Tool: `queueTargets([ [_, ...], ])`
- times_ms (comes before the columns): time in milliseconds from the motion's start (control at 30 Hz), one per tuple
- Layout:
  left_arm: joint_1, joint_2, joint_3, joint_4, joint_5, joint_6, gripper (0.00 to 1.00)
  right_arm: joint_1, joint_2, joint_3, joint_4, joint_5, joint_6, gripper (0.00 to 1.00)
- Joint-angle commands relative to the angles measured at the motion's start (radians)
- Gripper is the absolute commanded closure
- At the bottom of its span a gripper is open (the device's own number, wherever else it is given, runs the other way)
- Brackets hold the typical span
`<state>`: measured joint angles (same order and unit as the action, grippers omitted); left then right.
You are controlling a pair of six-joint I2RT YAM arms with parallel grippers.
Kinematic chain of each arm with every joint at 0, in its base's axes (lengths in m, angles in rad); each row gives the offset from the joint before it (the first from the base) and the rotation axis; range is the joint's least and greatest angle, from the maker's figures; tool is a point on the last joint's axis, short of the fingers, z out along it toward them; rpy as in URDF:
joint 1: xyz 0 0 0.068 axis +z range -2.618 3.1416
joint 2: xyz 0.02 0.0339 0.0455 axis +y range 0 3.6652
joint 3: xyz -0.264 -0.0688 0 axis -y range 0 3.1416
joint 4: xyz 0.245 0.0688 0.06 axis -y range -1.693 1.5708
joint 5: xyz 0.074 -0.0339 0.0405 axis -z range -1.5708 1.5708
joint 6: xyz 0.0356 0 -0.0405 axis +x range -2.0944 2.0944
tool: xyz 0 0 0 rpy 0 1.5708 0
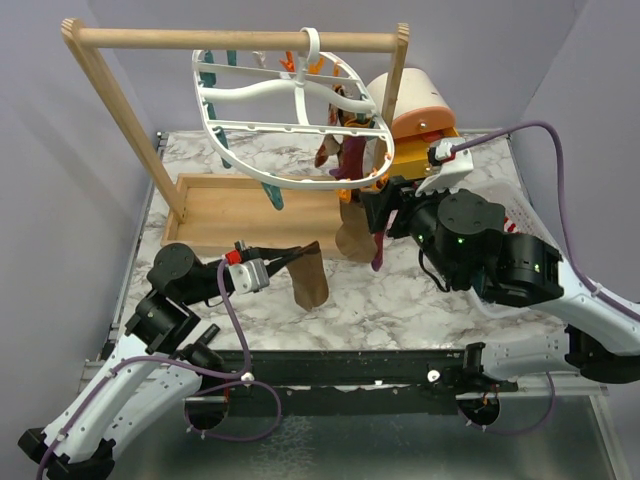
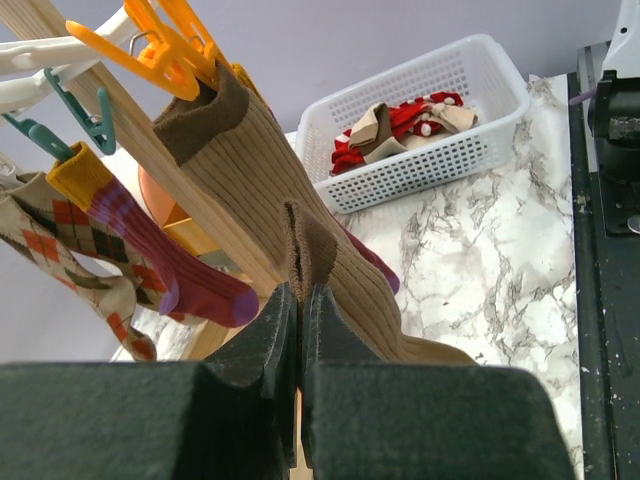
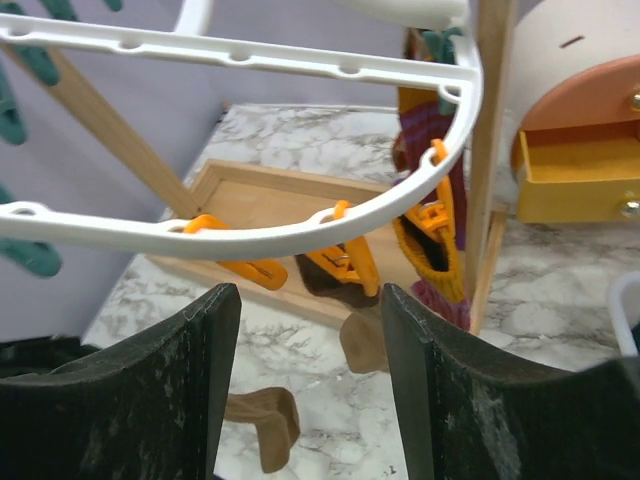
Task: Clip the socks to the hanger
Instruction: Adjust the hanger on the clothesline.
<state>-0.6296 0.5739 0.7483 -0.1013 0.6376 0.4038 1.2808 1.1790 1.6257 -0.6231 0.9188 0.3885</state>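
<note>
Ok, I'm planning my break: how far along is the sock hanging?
Done: a tan sock, a purple sock and a diamond-patterned sock hang on the hanger. In hand: the left claw grips a brown sock; the open right claw sits by an orange clip. Left: more socks in the basket.

Top camera's high up behind the 2 arm bases at frame bottom, looking down and forward over the whole marble table point(image 1: 370, 310) to the wooden rack point(image 1: 240, 40). Left wrist camera hugs the left gripper point(image 2: 298, 295), tight on a brown sock point(image 2: 308, 235), facing across the table toward the white basket point(image 2: 450, 160), upper right. Right wrist camera sits high behind the right gripper point(image 3: 310, 300), tilted down past the white hanger point(image 3: 300, 62). All 3 catch its orange clips point(image 3: 345, 262).
</note>
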Motion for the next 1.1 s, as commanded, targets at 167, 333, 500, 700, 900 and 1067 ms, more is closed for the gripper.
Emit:
queueTargets([
  [167,0.001,-0.011,-0.022,0.021,-0.003,-0.014,1.00,0.001,0.146,0.198,-0.217,-0.326,0.025,0.31],
  [333,0.001,-0.023,-0.027,0.018,-0.011,-0.016,1.00,0.009,0.136,0.114,-0.130,-0.213,0.064,0.25],
  [500,0.001,-0.028,-0.025,0.009,-0.021,-0.007,1.00,0.037,0.172,0.106,-0.105,-0.066,0.092,0.22],
  [700,0.001,-0.023,-0.029,0.008,-0.026,-0.006,1.00,0.119,0.187,0.083,0.023,0.128,0.038,0.23],
  [900,0.001,-0.026,-0.032,0.013,-0.029,-0.009,1.00,0.153,0.230,0.089,0.097,0.211,-0.002,0.28],
  [1067,0.001,-0.036,-0.033,0.014,-0.033,-0.010,1.00,0.155,0.243,0.086,0.126,0.267,-0.007,0.32],
])
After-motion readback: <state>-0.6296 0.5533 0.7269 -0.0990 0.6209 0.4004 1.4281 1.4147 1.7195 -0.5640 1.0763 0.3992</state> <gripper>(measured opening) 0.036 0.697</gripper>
